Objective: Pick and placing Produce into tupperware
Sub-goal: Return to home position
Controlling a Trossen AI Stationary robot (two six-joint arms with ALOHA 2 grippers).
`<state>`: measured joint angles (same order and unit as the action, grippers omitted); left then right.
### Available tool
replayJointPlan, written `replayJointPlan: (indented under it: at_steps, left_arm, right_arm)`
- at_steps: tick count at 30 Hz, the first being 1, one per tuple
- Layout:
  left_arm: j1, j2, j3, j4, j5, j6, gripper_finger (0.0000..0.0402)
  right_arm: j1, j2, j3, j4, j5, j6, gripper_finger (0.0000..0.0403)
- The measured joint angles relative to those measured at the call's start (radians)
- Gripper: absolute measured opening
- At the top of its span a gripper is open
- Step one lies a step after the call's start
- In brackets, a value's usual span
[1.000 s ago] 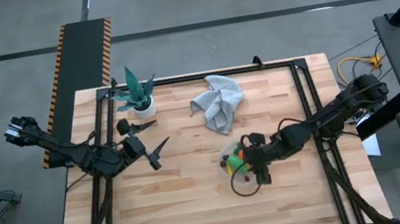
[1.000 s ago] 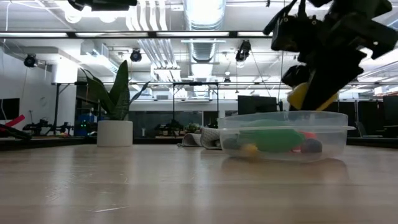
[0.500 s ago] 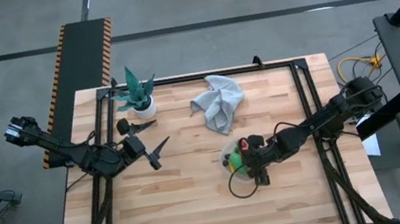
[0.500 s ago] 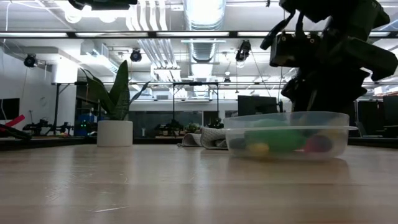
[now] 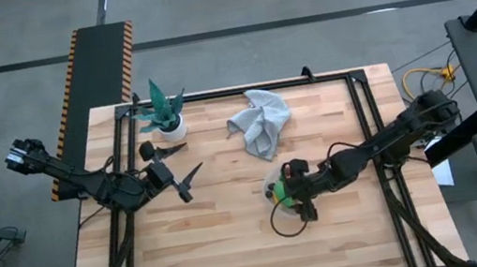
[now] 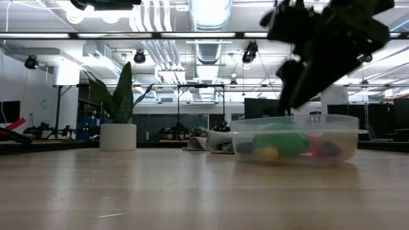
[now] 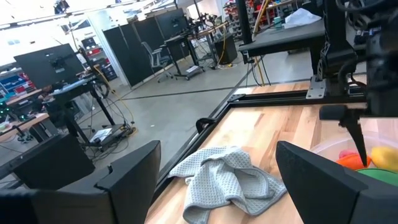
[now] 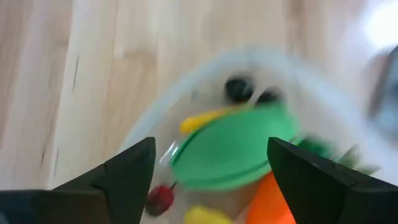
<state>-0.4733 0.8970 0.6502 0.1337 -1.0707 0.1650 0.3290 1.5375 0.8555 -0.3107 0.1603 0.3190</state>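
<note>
The clear round tupperware point(image 5: 278, 225) stands on the table's right half, its wall point(image 6: 345, 144) showing in the low view. Inside lie a green piece point(image 8: 239, 149), a yellow-orange sliver point(image 8: 202, 119), dark berries point(image 8: 238, 89), a red berry point(image 8: 160, 196), a yellow lemon point(image 8: 205, 216) and an orange carrot point(image 8: 273, 199). My right gripper point(image 5: 293, 193) hangs just above the bowl point(image 6: 287, 102), open and empty point(image 8: 210, 148). My left gripper point(image 5: 188, 160) waits open over the table's left side point(image 7: 217, 149).
A crumpled grey cloth point(image 5: 261, 123) lies beyond the bowl toward the far edge, also seen in the left wrist view point(image 7: 227, 180). A potted plant in a white pot point(image 5: 162, 112) stands at the far left corner. Bare wood spans the near half.
My right gripper carried the yellow lemon above the bowl, dipped down into it and moved slightly toward the table's left, then rose again. The lemon has left the fingers and lies in the tupperware among the other pieces.
</note>
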Motion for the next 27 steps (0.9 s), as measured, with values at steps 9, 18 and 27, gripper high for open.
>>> replayJointPlan:
  at_steps: [9,18,27]
  left_arm:
    - [0.000,0.001,0.012,0.003,0.010,0.000,0.0301]
    - [0.000,-0.029,0.106,0.013,0.216,0.072,0.0301]
    - [-0.015,-0.128,0.292,-0.187,0.482,0.100,0.0246]
  right_arm:
    - [-0.008,-0.055,0.159,0.016,0.200,-0.282,0.0275]
    - [-0.061,-0.150,0.330,0.095,0.201,-0.480,0.0232]
    - [-0.078,-0.351,0.351,0.078,0.208,-0.612,0.0119]
